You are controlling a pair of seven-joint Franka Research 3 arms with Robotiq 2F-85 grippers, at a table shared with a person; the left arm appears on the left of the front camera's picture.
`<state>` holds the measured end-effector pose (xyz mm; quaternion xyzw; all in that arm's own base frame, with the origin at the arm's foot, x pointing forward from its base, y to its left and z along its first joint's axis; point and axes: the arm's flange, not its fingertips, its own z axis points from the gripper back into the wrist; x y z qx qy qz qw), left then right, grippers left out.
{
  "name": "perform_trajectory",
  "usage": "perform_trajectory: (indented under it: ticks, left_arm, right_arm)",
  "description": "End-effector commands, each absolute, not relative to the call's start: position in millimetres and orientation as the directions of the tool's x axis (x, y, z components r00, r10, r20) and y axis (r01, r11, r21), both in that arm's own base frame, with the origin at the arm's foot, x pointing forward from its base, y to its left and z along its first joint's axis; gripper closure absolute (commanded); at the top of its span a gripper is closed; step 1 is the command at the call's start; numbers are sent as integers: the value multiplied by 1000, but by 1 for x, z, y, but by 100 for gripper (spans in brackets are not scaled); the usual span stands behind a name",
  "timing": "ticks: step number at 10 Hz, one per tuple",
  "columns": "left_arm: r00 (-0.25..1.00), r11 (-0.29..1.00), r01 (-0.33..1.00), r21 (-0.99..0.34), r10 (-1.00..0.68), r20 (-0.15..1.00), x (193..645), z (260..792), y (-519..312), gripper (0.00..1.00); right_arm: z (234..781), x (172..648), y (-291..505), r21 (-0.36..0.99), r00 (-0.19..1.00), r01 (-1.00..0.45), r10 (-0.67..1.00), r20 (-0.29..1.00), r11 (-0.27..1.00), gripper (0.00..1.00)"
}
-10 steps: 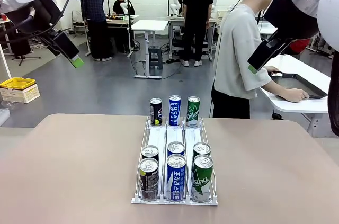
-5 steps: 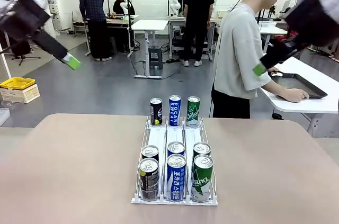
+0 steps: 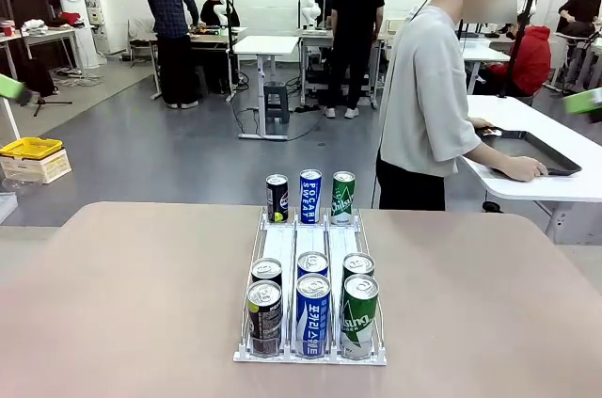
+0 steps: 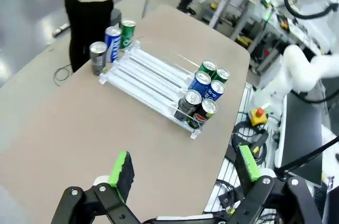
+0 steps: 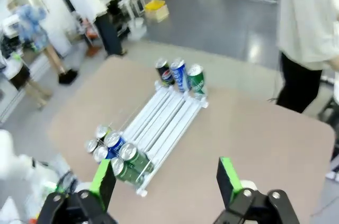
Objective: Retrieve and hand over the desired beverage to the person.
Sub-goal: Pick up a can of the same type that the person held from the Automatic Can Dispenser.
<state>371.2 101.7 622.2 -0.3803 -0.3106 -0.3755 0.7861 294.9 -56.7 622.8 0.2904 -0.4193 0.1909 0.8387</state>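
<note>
Nine slim drink cans [image 3: 312,318] stand unlifted in the white wire rack [image 3: 279,243] on the beige worktop [image 3: 122,304]; left hand [image 4: 185,166] and right hand [image 5: 165,175] hover well out to either side of the rack, wide open, empty (nothing chosen). Beyond the rack the grey-sweatshirted person [image 3: 428,87] faces right; grasp and handover remain

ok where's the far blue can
In the front view, the far blue can stands in the rack's middle lane, between a black can and a green can.

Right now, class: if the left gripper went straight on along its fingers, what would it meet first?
Probably the bare table, just short of the rack of cans. The open left gripper hangs high above with nothing between. Depth is unclear; it could meet the nearest cans.
</note>
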Motion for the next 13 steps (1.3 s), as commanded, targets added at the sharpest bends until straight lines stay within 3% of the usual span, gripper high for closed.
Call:
perform_trajectory:
  ticks: [1, 5, 13]
  left_arm:
    - [568, 490, 778, -393, -284, 772, 356, 627, 135, 0]
    - [606, 573, 727, -377, -279, 745, 323, 641, 159, 0]
    - [594, 553, 738, -388, -259, 762, 331, 629, 173, 0]
  right_arm:
    - [612, 267, -90, 371, 556, -519, -25, 831, 770, 0]
    - [625, 229, -125, 367, 589, -468, -25, 808, 804, 0]
    - [626, 240, -128, 380, 556, -475, -64, 828, 794, 0]
